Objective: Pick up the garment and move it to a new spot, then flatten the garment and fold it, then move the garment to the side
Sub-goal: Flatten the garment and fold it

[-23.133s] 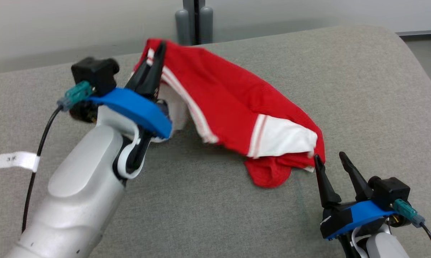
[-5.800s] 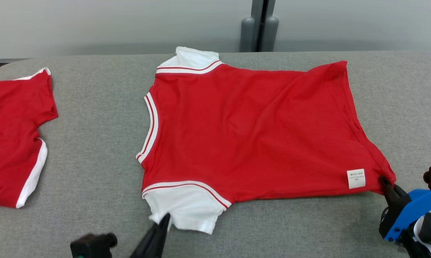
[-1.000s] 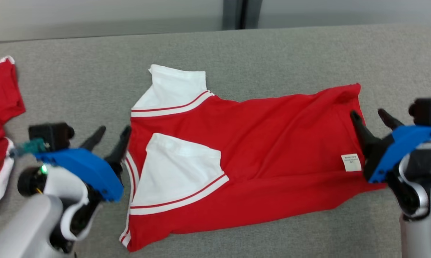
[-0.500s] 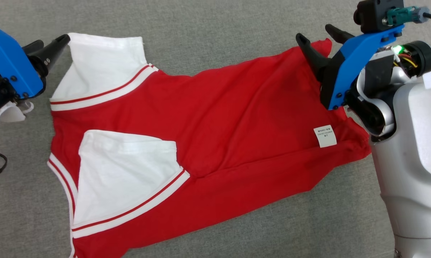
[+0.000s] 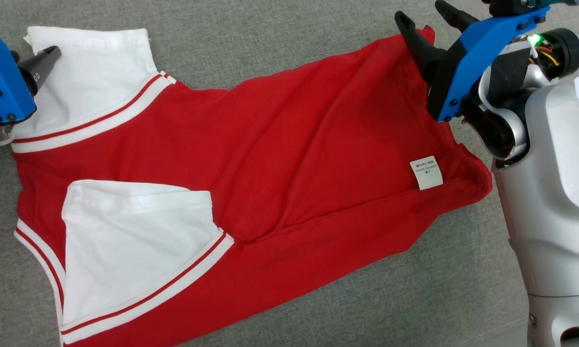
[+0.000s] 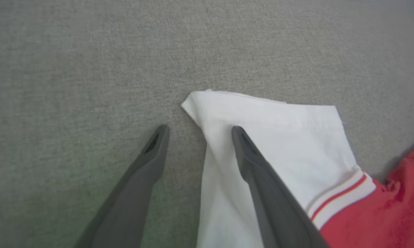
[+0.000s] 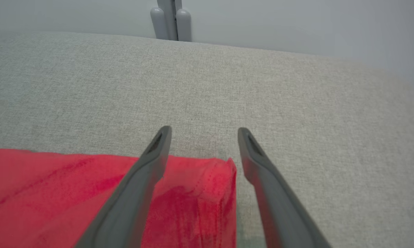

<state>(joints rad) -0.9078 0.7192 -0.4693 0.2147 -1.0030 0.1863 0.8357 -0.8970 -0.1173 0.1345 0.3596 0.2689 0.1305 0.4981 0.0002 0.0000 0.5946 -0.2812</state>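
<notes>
Spread open, the left gripper (image 6: pixel 198 131) and right gripper (image 7: pixel 204 131) should be closed only once astride the upper-left and upper-right corners of the red, white-sleeved knit shirt (image 5: pixel 289 144).

The garment (image 5: pixel 289 144) is soft, matt knit cloth with a papery white label (image 5: pixel 426 172). The table (image 5: pixel 270 38) is covered in coarse grey woven fabric. The fingers (image 7: pixel 141 179) look like matt dark plastic, and the forearm (image 5: pixel 554 193) is smooth and faintly glossy.

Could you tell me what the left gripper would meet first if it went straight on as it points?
Likely the red shirt's white sleeve near its corner: the left gripper straddles its edge over the grey fabric surface; depth unclear.
</notes>
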